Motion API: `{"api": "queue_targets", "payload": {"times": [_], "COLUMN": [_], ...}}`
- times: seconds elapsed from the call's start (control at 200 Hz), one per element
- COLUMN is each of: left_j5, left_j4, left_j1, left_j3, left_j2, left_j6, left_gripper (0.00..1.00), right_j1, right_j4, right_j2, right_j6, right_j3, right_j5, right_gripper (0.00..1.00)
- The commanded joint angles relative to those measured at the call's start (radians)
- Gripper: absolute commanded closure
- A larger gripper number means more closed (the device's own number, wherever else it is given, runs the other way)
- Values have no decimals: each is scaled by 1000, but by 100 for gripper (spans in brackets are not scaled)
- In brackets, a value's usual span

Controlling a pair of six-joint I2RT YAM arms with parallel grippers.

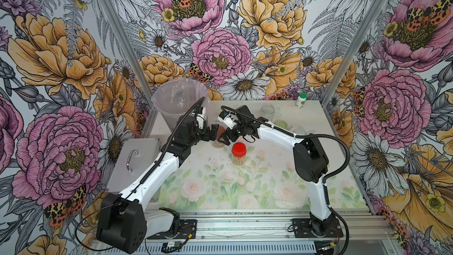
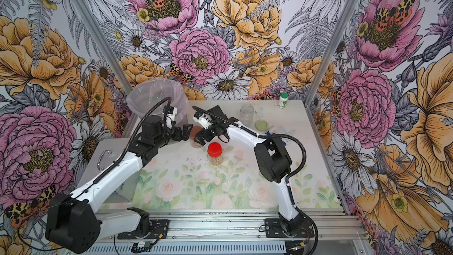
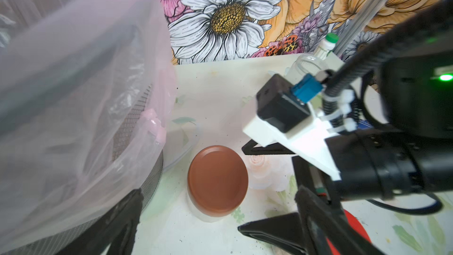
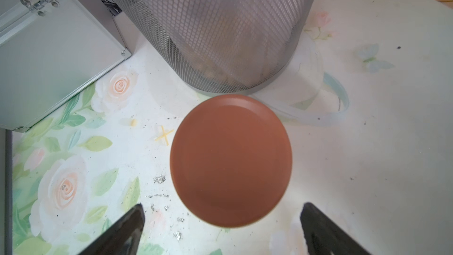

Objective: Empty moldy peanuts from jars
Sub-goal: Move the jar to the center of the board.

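- The brown-lidded jar (image 4: pixel 230 160) stands upright on the bench (image 1: pixel 245 192), just beside the foot of the mesh bin (image 4: pixel 220 33), with its lid on.
- In both top views the arms hide most of it. Part of its brown lid shows, and its lower part, holding peanuts (image 1: pixel 217 144). The wrist views show the flat brown lid, with none of the contents.
- The right gripper (image 1: pixel 224 139) hangs over this jar. In the right wrist view its jaws are spread wide, with the lid lying between and beyond the tips and no contact visible.
- The left gripper (image 1: pixel 213 132) sits between the bin and the jar, jaws spread and holding nothing.
- The red-lidded jar (image 1: pixel 239 153) is closed and upright. It stands farther from the bin, past the brown-lidded one, and shows peanuts through its wall in the top views. The left wrist view catches only an edge of red.
- Only the right wrist view shows one loose pale nut (image 4: pixel 133 122), a yellow cross-shaped scrap (image 4: pixel 164 135) and dark crumbs on the bench near the bin.
- A pink liner (image 3: pixel 73 69) drapes over the bin's rim.
- A metal case (image 4: pixel 49 57) stands close beside the bin. Its latch shows only in the right wrist view.
- Well apart from the bin, along the back of the bench, are a clear lidless jar (image 1: pixel 267 112), a light green lid (image 1: pixel 281 124) lying flat, and a white bottle (image 1: pixel 301 101) with a green cap. The green print on the bottle's label is too small to read.
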State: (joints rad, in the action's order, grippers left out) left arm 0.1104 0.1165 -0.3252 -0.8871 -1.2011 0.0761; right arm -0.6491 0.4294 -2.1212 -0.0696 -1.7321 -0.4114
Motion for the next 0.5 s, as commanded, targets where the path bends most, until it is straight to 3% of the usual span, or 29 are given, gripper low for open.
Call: {"api": "queue_targets", "payload": {"times": [0.0, 0.495], "left_j5": [51, -44], "left_j4": [-62, -139], "left_j1": [-8, -25], "left_j3": [37, 131], "left_j2": [75, 237], "left_j6": [-12, 36], "left_gripper": [1, 1], "right_j1": [-10, -39], "right_j4": [-10, 9], "right_j2": [-45, -142], "right_j6": [-8, -14], "right_j3": [-53, -136], "right_j5": [29, 59], "right_gripper": [1, 0]}}
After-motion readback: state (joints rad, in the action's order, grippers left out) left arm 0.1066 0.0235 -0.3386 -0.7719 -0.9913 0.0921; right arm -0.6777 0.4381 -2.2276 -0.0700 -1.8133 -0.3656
